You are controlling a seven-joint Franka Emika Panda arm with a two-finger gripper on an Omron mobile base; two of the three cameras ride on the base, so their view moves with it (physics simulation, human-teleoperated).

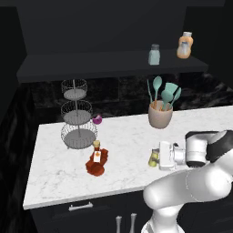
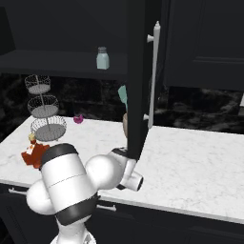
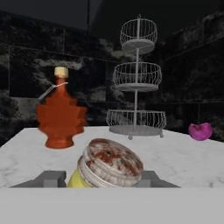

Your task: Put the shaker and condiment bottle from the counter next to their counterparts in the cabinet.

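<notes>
The yellow-green shaker (image 3: 109, 164) with its brownish cap sits tilted between the two fingertips of my gripper (image 3: 103, 179), which press against its sides low over the counter (image 3: 183, 157). From the left base, the shaker (image 1: 154, 158) is at the tip of the gripper (image 1: 158, 157), near the counter's (image 1: 123, 136) front edge. The red-brown condiment bottle (image 1: 97, 163) (image 3: 60, 118) stands to its left. On the dark cabinet shelf (image 1: 91, 66) stand a pale blue-grey shaker (image 1: 154, 55) (image 2: 102, 58) and a stubby orange bottle (image 1: 184, 46).
A three-tier wire basket stand (image 1: 78, 118) (image 3: 136, 87) rises at the back left, with a small purple object (image 1: 97, 119) (image 3: 200, 131) beside it. A crock of teal utensils (image 1: 160, 114) stands behind the gripper. An open dark cabinet door (image 2: 138, 71) hangs over the counter.
</notes>
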